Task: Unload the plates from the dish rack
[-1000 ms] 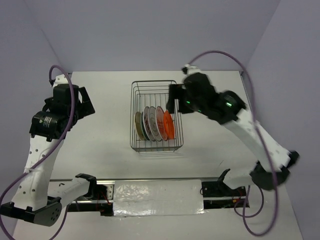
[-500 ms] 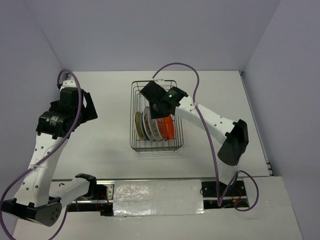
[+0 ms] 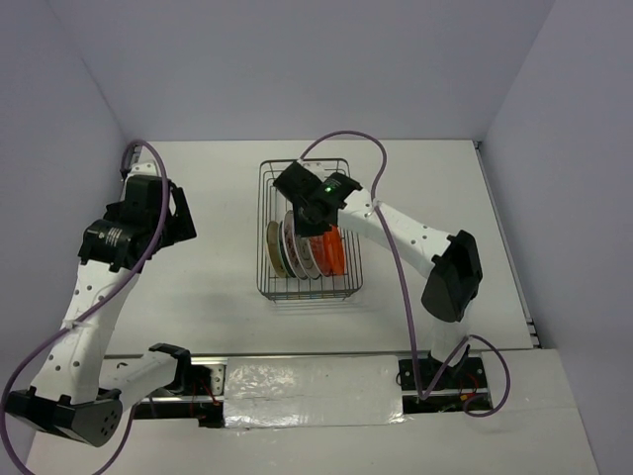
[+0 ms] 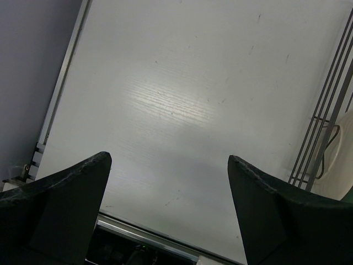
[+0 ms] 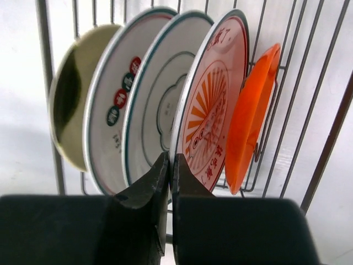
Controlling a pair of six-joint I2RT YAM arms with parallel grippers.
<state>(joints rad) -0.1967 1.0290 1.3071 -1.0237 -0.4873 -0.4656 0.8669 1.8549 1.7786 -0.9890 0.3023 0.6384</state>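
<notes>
While all 5 plates [image 3: 302, 255] stand on edge in the dish rack [image 3: 309, 170], mid-frame from above, the right gripper [image 5: 171, 161], pressed together at the rim of the red-ray plate [image 5: 212, 110], seems to be grabbing it and must next lift straight up.

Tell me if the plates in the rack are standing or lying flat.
Standing on edge: the right wrist view shows all five plates upright, side by side, in the dish rack.

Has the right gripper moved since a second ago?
Yes. The right gripper swung left: from over the right side of the dark wire dish rack to over the plates inside.
</notes>
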